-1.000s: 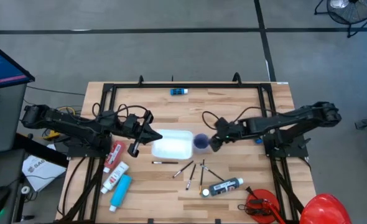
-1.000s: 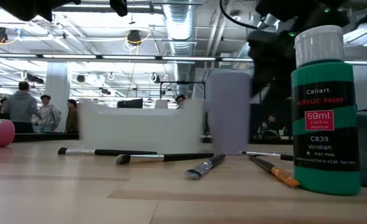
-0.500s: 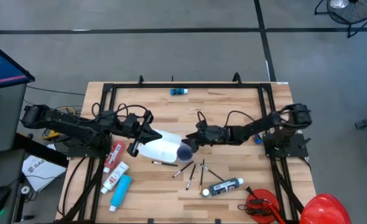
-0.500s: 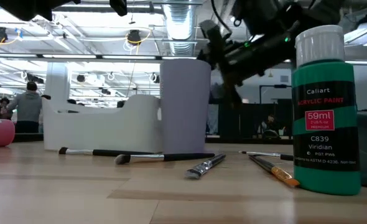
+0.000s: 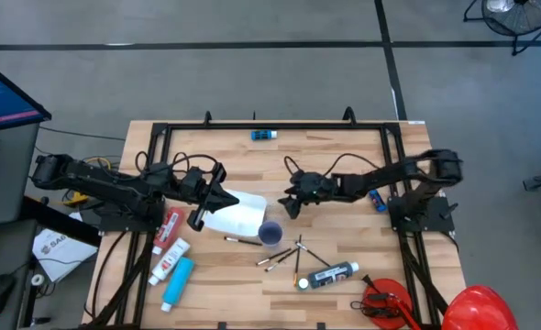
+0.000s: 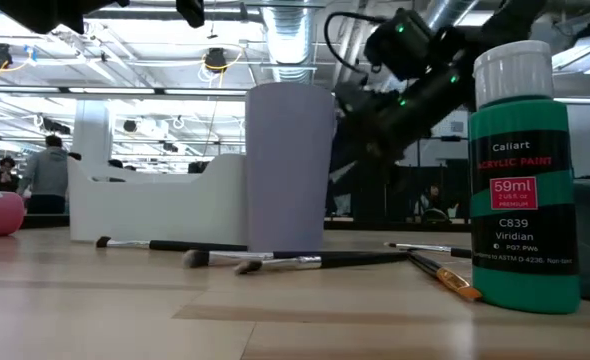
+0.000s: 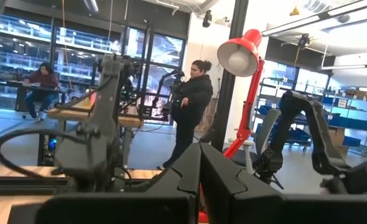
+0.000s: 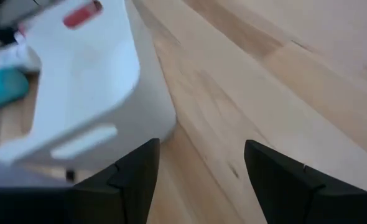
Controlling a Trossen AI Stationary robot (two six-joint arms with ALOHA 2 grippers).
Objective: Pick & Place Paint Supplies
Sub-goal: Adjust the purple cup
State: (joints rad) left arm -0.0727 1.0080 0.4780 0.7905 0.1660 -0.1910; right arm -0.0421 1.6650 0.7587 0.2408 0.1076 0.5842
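Near the tabletop's left edge, three paint tubes are lying side by side: a red tube point(image 5: 171, 224), a white tube with a red label point(image 5: 168, 260) and a light blue tube point(image 5: 178, 280). Just right of them the left gripper point(image 5: 200, 213) is hovering with its fingers pressed together, holding nothing, beside the white plastic bin point(image 5: 235, 213). The bin is sitting skewed near the tabletop's middle; nothing is showing inside it. Touching or just off its right front corner, a lavender cup point(image 5: 270, 233) is standing upright, its inside looking bare from above. The right gripper point(image 5: 291, 200) is reaching in low from the right, its fingers point(image 8: 135, 177) standing apart around nothing, just behind the cup and clear of it. Several thin brushes point(image 5: 284, 256) are lying scattered toward the front edge, with a black bottle with a white cap point(image 5: 326, 275) lying on its side beside them. In the low view a green Viridian paint bottle point(image 6: 524, 175) is standing upright.
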